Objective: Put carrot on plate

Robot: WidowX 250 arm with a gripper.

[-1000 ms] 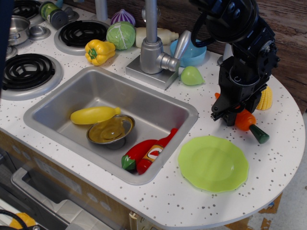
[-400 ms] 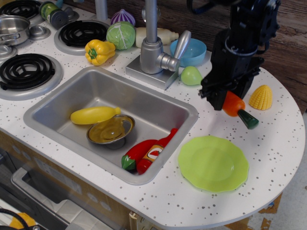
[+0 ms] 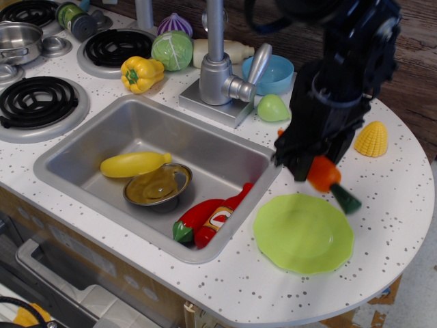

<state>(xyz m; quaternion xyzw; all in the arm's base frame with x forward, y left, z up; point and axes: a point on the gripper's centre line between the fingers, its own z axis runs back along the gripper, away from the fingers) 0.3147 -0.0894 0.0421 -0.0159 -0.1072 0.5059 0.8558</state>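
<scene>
Orange carrot (image 3: 326, 175) in hand (image 3: 305, 166), above plate (image 3: 303, 233); sink (image 3: 233, 146) beside.

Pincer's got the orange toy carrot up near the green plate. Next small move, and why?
Probably shift a little further toward the front edge of the counter and lower. The pincer grips the glossy orange plastic carrot above the far rim of the round lime-green plastic plate, with its dark green stem end pointing out past the rim. Releasing now might drop it on the edge rather than the middle.
</scene>
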